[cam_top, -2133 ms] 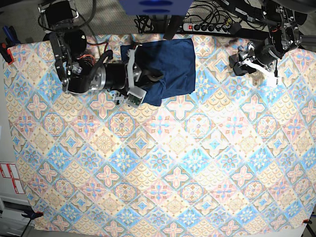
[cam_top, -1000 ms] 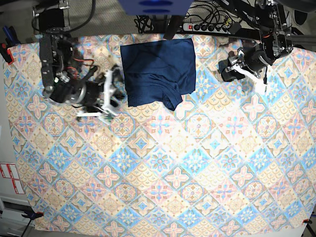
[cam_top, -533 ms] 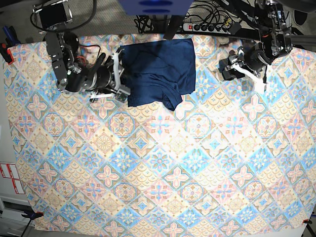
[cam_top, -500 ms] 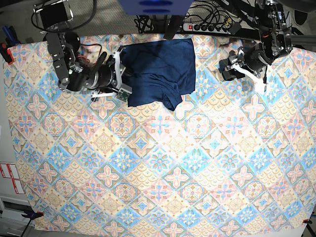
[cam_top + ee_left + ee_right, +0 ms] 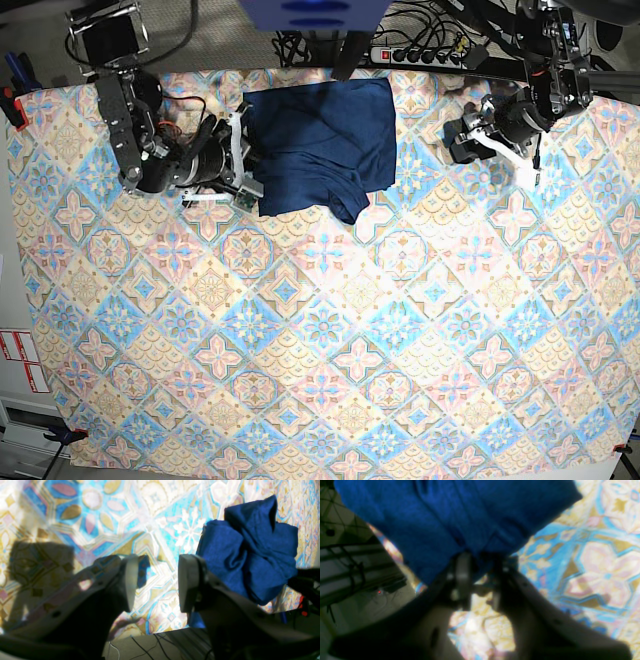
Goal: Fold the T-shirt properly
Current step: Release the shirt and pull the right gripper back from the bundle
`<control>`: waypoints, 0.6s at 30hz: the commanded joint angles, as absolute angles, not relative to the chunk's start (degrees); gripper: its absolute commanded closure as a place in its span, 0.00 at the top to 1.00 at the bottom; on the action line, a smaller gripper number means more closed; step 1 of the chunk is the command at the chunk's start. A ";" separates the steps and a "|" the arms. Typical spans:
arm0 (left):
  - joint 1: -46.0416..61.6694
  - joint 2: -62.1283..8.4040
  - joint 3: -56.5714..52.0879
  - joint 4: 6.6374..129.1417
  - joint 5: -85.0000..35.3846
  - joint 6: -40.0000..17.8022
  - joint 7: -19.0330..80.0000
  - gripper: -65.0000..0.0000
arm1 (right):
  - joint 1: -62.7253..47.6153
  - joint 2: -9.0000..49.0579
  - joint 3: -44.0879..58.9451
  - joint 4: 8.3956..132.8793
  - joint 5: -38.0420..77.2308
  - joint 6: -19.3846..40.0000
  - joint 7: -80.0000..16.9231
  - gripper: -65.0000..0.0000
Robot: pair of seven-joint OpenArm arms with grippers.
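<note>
I see T-shirt (image 5: 322, 148) folded into rough rectangle at top centre of base view, lying on patterned cloth (image 5: 330, 330) covering table.

Right arm stretched across upper left of frame. Its end effector (image 5: 246, 160) at shirt's left edge; in wrist view, fingers narrowly apart, tips touching fabric (image 5: 460, 515), grip unclear.

Left arm hunched upper right. Its end effector (image 5: 156, 580) spread apart, holding nothing, well clear of shirt.
</note>
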State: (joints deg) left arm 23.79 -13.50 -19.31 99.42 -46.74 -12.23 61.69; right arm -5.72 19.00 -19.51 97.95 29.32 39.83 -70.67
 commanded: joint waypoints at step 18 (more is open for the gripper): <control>20.26 -14.11 -18.51 100.70 -47.43 -12.62 61.41 0.39 | -3.03 22.02 -28.09 112.31 43.12 40.00 -69.85 0.05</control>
